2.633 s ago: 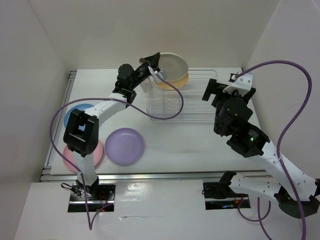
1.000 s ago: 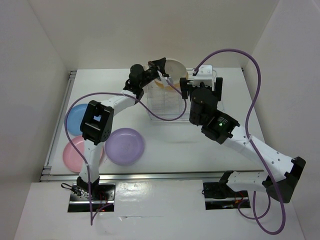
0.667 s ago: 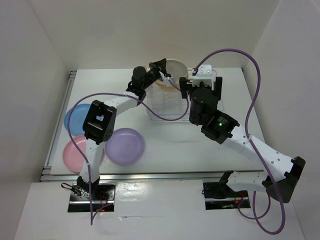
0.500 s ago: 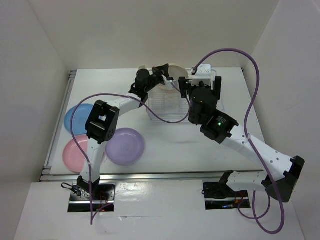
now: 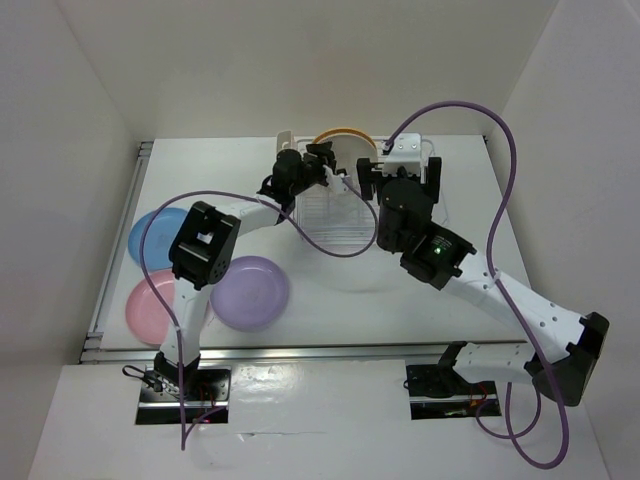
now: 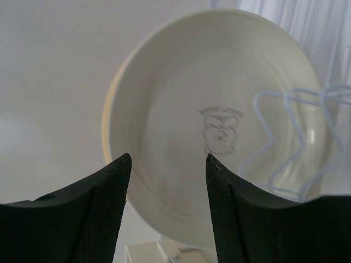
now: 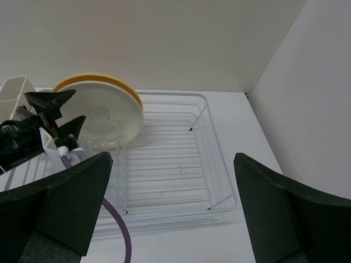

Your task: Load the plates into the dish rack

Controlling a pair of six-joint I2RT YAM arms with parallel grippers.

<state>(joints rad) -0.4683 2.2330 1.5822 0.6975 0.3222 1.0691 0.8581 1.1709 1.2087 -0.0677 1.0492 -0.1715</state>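
The cream plate (image 6: 219,126) stands on edge in the far-left slots of the dish rack (image 5: 340,215), just right of the white cutlery holder (image 7: 16,87). It leans against the yellow-orange plate (image 7: 82,81) directly behind it. The left gripper (image 6: 167,157) hangs just in front of the cream plate's underside, jaws parted and holding nothing. The right gripper (image 7: 173,155) hovers over the rack's empty right part, jaws spread wide and also empty. Three plates lie flat on the table (image 5: 400,300) at the near left, well apart from the rack: the light blue plate (image 5: 148,235), the pink plate (image 5: 145,305) and the lilac plate (image 5: 250,292). These look like thin, stiff plastic: light, unlikely to break, but smooth and likely to slip in a loose pinch. A plate lying flat offers only its raised rim, so the grip probably belongs there, one finger under the lip. The lilac plate seems the easiest to reach.
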